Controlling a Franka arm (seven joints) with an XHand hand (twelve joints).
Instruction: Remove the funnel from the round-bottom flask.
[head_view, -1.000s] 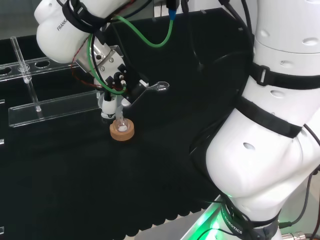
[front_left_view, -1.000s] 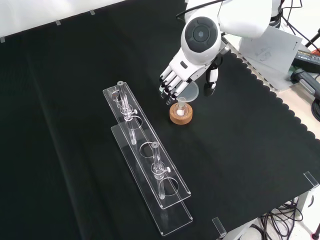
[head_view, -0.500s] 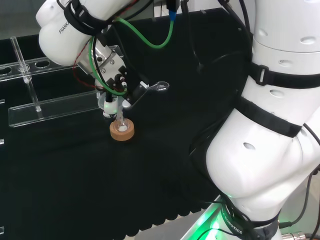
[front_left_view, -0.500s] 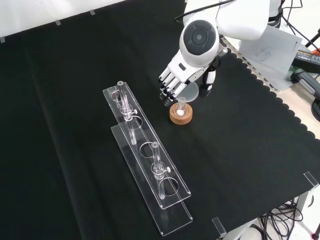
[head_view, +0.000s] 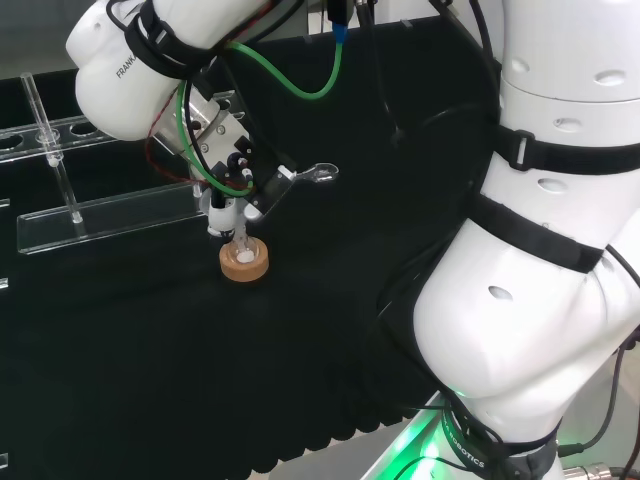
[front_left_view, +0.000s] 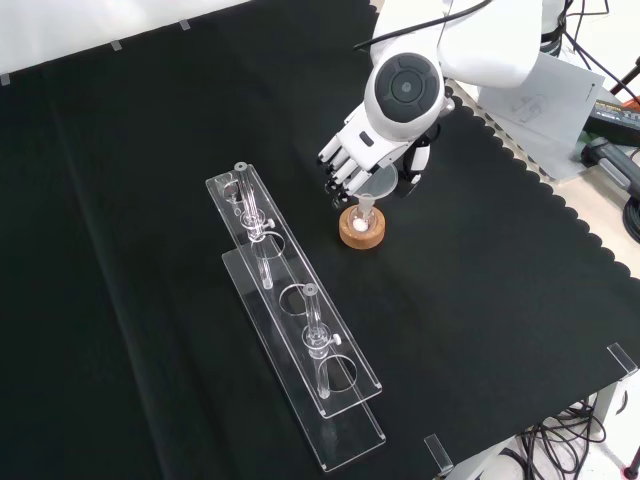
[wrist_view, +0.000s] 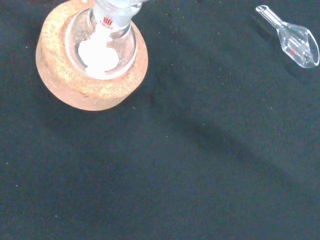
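One item under handling; step in hand: lifting out the funnel.

Front view, left to right:
- Clear rack (front_left_view: 300, 330), left of centre on the desk (front_left_view: 120, 250), holding glass tubes; well apart from the work.
- Cork ring (front_left_view: 362, 228), centre, carrying the round-bottom flask (wrist_view: 102, 42); white powder lies in its bulb.
- Funnel (front_left_view: 376, 184), directly above the flask, stem at the neck and apparently not yet clear of it.
- Hand (front_left_view: 352, 158), over the flask; fingers curled about the funnel's rim.
- Glass scoop (wrist_view: 295, 40), lying beside the stand.

Next move, as judged: raise straight up until the stem clears the neck, leaving the flask seated.
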